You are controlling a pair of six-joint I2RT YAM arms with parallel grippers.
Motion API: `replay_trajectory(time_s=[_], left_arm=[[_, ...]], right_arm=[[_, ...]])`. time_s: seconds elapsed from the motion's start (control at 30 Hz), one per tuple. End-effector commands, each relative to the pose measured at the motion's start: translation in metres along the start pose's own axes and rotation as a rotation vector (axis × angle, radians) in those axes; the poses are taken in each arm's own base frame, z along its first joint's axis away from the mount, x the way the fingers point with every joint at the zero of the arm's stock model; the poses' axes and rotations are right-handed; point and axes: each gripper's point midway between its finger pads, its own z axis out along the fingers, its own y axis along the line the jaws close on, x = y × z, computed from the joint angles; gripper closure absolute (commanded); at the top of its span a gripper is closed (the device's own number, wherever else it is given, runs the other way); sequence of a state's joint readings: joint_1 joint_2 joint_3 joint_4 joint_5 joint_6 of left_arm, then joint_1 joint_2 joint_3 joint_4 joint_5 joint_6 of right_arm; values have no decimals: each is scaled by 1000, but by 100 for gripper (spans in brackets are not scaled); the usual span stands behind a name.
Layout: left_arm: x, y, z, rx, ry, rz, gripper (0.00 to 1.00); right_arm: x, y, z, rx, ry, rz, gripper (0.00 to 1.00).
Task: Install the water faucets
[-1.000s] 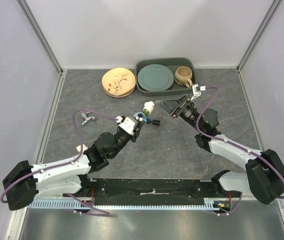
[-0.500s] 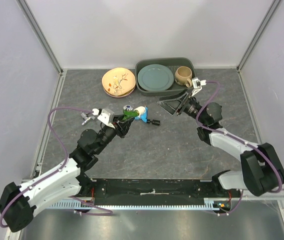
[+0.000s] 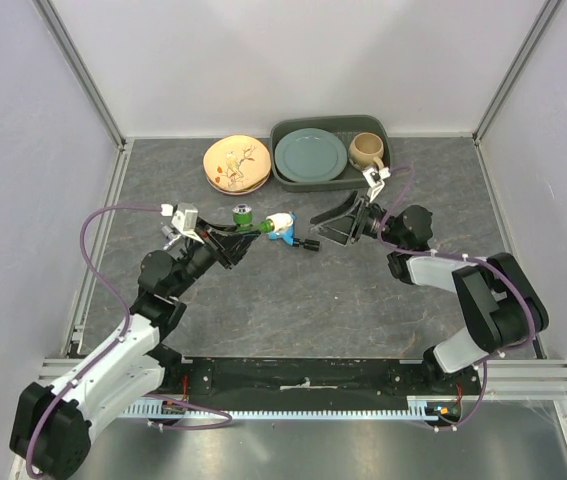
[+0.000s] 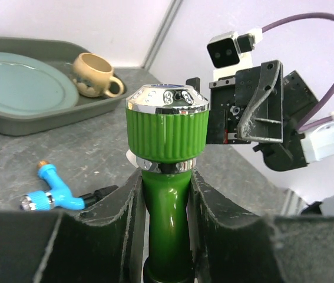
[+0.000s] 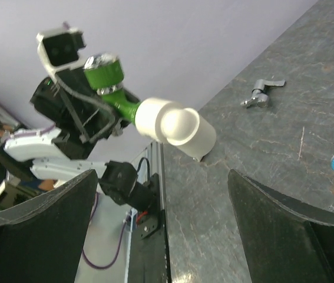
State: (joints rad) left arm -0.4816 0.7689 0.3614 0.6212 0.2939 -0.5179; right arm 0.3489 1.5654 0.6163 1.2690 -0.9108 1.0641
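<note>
Green faucet (image 4: 167, 135), white elbow (image 5: 172, 122) on its end, sits clamped in left gripper (image 3: 228, 238); right gripper (image 3: 331, 227) gapes open right of blue faucet (image 4: 52, 190).

I'm on dark grey stone-patterned tabletop (image 3: 343, 300); plain pale lavender wall panels (image 3: 293, 60), silver aluminium corner posts (image 3: 81, 75) surround it.

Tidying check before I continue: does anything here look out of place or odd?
Nothing spilled or broken. The blue faucet lies tipped on the table, and a small grey metal piece lies loose, apart from it.
</note>
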Motion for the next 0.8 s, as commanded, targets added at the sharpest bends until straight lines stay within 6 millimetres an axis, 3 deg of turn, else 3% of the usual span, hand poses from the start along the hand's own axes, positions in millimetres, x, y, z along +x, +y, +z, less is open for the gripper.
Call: replay_trajectory(time_s=[0.0, 0.27, 0.53, 0.77], left_arm=[[-26, -36, -3, 201, -54, -134, 98], [-30, -62, 2, 361, -2, -192, 98], [-31, -67, 6, 393, 13, -254, 98], [-37, -75, 6, 433, 7, -274, 98]], right_arm=[[-21, 86, -13, -299, -117, -523, 2], [-18, 97, -18, -308, -147, -605, 2], [-1, 121, -17, -383, -120, -682, 5], [4, 125, -14, -407, -108, -687, 11]])
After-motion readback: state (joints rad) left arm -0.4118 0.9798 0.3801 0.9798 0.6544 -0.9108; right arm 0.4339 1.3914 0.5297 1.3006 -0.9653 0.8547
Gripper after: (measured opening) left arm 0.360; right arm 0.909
